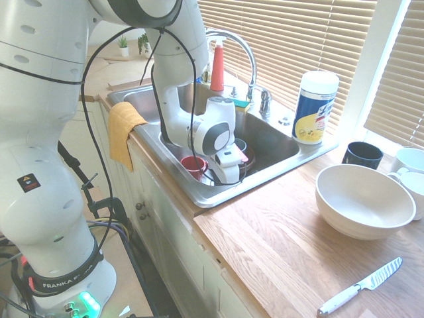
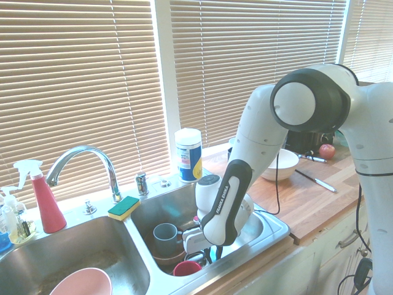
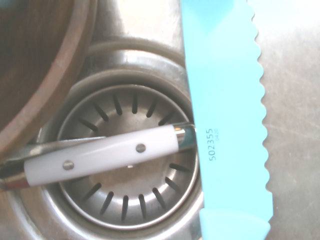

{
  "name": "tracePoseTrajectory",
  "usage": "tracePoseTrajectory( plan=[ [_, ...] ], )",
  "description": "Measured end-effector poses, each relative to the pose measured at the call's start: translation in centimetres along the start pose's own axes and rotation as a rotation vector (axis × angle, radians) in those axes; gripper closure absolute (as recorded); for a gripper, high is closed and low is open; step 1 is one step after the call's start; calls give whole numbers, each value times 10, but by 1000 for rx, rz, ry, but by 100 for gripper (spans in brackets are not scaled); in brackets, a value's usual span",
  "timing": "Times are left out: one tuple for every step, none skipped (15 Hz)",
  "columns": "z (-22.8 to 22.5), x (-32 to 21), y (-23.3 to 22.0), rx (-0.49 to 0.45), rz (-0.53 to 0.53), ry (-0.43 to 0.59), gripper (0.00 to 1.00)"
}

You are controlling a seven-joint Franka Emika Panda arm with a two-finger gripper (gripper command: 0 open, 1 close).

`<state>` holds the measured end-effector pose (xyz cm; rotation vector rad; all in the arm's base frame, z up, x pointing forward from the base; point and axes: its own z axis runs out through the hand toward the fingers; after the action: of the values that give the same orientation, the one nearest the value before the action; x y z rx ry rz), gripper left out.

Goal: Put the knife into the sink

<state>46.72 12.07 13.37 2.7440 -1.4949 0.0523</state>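
Down into the near stainless-steel sink [image 1: 265, 174] goes the white two-finger gripper [image 1: 228, 173], seemingly pinching the turquoise plastic, wavy-edged knife [image 3: 227, 125] low beside the drain [image 3: 127, 195]; settle the blade flat, release gently, lift straight.

Daylight washes a bright kitchen scene
Light glows through window blinds [image 2: 73, 80], paling the white arm [image 2: 245, 135] and leaving soft glare on the steel sink [image 1: 265, 173]; the wrist view looks slightly soft, its steel nearly blown out at one corner.

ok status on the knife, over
jaws shut on turquoise knife. knife low inside near sink. white-handled utensil over drain, close by blade
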Motion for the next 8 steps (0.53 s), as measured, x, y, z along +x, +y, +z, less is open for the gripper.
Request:
tracePoseTrajectory(
  plan=[
    [0, 0, 0, 1, 0, -2, 0],
    [0, 1, 0, 3, -1, -3, 0],
    [1, 3, 1, 5, -3, -3, 0],
    [1, 3, 2, 7, -3, -3, 0],
    [2, 4, 3, 6, -3, -4, 0],
    [3, 5, 5, 3, -4, -4, 0],
    [4, 5, 8, 4, -5, -4, 0],
    [5, 6, 9, 8, -4, -4, 0]
  ],
)
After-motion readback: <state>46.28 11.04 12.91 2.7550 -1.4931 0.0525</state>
